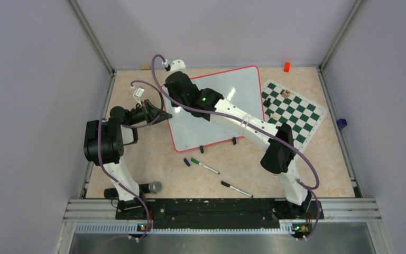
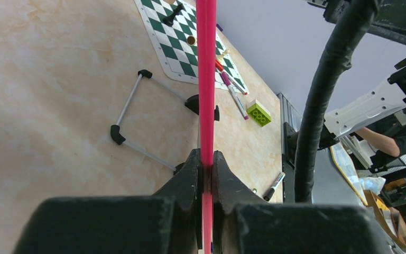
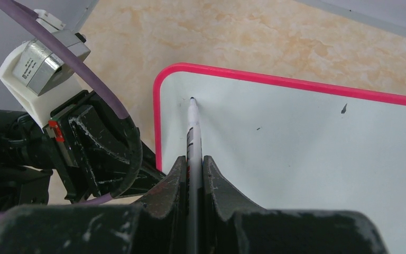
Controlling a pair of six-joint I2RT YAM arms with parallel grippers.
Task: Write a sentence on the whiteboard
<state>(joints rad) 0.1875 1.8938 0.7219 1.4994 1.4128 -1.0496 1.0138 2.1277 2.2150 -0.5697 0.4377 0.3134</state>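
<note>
The whiteboard (image 1: 201, 132) lies tilted on the table, white with a thin red frame (image 2: 206, 79). My left gripper (image 1: 161, 115) (image 2: 206, 156) is shut on the frame at the board's left edge. My right gripper (image 1: 172, 84) (image 3: 193, 161) is shut on a marker (image 3: 193, 124), held over the board's top-left corner. The marker's dark tip (image 3: 192, 99) touches the white surface (image 3: 296, 153) just inside the frame. The sentence does not show; only two small dark specks (image 3: 343, 108) mark the board.
A green-and-white chess mat (image 1: 291, 111) with a few pieces lies right of the board. A green-capped marker (image 1: 205, 166), a black marker (image 1: 237, 189) and a blue cap (image 1: 186, 163) lie in front. A green brick (image 2: 259, 112) shows in the left wrist view. Walls enclose the table.
</note>
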